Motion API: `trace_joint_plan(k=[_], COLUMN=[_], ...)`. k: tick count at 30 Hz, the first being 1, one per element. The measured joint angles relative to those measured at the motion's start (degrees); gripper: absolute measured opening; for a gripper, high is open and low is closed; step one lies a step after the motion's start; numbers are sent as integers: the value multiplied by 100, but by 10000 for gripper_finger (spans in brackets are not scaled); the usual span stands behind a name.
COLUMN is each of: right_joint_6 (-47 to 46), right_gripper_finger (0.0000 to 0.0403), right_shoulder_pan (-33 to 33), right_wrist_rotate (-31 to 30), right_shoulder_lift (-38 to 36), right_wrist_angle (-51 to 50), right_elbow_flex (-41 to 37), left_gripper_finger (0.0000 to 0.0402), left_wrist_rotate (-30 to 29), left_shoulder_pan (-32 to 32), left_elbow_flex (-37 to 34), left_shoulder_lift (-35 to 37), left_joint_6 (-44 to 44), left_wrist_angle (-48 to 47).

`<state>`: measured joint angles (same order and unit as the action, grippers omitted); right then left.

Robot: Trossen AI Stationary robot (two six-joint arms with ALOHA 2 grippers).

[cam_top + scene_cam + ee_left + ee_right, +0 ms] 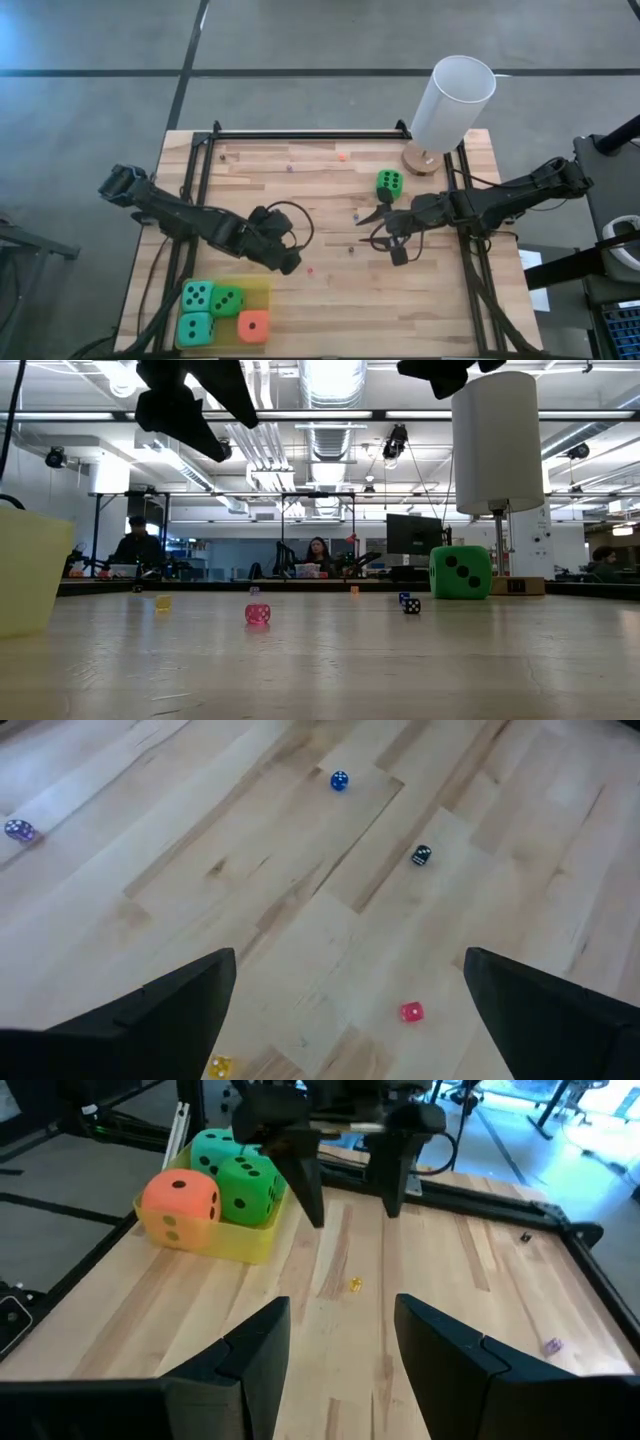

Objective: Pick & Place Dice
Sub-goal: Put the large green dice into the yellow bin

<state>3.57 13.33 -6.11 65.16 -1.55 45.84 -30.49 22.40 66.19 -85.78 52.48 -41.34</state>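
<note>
Both my grippers empty, jaws apart. Left gripper (285, 258) hovers above the table just past the yellow tray (262, 287), which holds four dice: two teal (197, 295), one green (227, 300), one orange-red (254, 326). Right gripper (385, 232) sits mid-table, near the fifth green die (390, 183) beside the white cylinder (452, 102).
</note>
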Motion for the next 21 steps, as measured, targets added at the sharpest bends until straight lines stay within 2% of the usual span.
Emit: trace_joint_plan(k=[7,16,21], right_joint_6=[-312,-1613,-2596], right_gripper_finger=[180,180,180], right_shoulder_pan=[-214,-830,-1281], right_wrist_rotate=[-235,-880,-1585], right_shoulder_lift=[-19,-352,-371], right_wrist_angle=[-618,-1928,-2688], right_elbow_flex=[0,0,0], left_gripper_finger=[398,397,395], left_wrist_rotate=[1,1,1], left_shoulder_pan=[-16,-14,-14], left_elbow_flex=[0,0,0], left_shoulder_lift=[0,-4,-4], left_joint_6=[1,-1,0], left_wrist_angle=[5,0,0])
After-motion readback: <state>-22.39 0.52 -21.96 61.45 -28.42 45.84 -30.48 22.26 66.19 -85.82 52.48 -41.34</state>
